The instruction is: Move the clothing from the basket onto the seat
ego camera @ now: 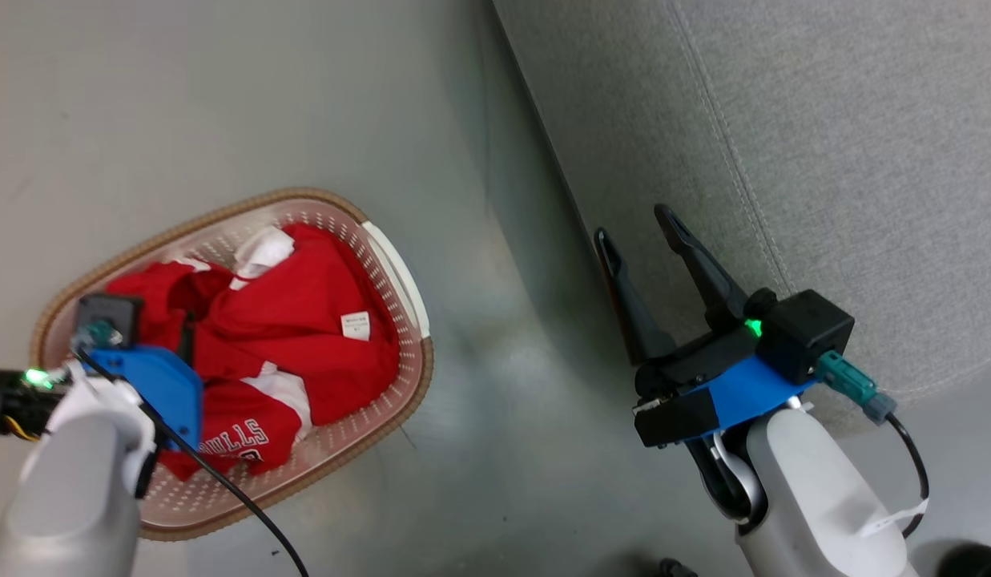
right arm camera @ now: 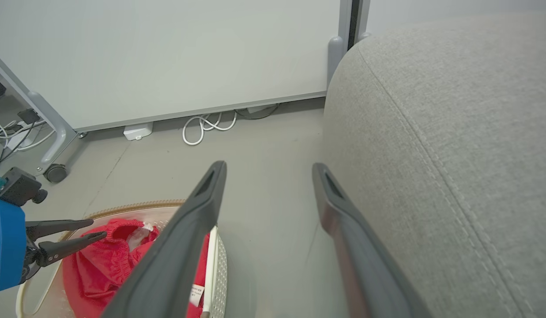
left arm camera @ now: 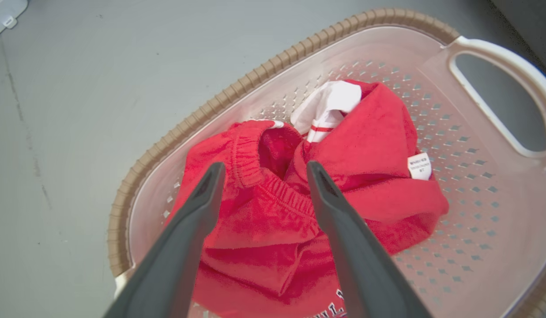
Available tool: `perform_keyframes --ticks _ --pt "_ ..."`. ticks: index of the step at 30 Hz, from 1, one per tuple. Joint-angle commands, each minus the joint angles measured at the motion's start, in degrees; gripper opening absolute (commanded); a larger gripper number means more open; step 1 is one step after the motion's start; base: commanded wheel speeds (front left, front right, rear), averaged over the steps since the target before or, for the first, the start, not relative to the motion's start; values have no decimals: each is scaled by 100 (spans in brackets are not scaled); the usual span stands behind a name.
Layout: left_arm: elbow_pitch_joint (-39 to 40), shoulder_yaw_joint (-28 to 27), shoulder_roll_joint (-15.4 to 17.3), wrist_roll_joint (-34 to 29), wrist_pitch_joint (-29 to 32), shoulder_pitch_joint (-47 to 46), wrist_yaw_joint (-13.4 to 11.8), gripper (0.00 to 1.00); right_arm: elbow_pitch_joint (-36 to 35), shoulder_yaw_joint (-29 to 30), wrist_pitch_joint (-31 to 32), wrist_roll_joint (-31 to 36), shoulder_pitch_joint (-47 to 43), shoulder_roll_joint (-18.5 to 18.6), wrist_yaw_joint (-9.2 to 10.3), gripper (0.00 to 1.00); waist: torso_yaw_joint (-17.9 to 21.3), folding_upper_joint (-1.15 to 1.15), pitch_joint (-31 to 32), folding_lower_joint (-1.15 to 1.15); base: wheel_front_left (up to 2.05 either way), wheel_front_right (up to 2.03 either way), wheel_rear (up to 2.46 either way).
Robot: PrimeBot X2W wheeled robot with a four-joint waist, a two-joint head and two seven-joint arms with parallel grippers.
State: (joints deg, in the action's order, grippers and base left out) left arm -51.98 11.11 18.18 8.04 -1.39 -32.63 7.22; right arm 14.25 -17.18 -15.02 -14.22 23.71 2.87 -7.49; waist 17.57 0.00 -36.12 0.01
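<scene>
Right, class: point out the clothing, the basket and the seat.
clothing point(ego camera: 299, 320), head view, red fabric's middle.
basket point(left arm camera: 467, 198), left wrist view, bare perforated floor.
seat point(right arm camera: 453, 132), right wrist view, grey cushion top.

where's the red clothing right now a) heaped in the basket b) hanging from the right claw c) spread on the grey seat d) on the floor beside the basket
a: the red clothing lies bunched up inside the basket, with the open left claw pointing down at it.
</scene>
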Motion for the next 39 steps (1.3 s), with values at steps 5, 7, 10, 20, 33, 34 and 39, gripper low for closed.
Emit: perform_keyframes --ticks 5,7,10,20,33,34,39 --pt "34 -35 295 -16 185 -416 -53 100 -117 -157 -21 -175 249 3 -1 100 251 0 -618 -1 0 0 0" --pt "51 -44 382 -19 258 -494 -87 100 -133 -199 -21 -233 294 3 -1 100 276 0 -722 -1 0 0 0" --pt "85 -39 482 -50 363 -552 -171 100 -176 -232 -21 -310 356 2 -1 100 305 0 -849 -1 0 0 0" --pt "296 -53 640 -61 630 -544 -537 100 -248 -361 -21 -484 450 3 -1 100 384 0 -1077 -1 0 0 0" --pt "608 -21 644 134 1013 -393 -553 0 -210 -351 -21 -542 491 3 -1 100 405 0 -1085 -1 0 0 0" --pt "637 -10 636 137 1026 -377 -557 0 -205 -342 -21 -542 493 3 -1 100 397 0 -1080 -1 0 0 0" --pt "777 34 574 165 1087 -297 -607 0 -193 -334 -22 -532 500 3 -1 100 352 0 -1041 -1 0 0 0"
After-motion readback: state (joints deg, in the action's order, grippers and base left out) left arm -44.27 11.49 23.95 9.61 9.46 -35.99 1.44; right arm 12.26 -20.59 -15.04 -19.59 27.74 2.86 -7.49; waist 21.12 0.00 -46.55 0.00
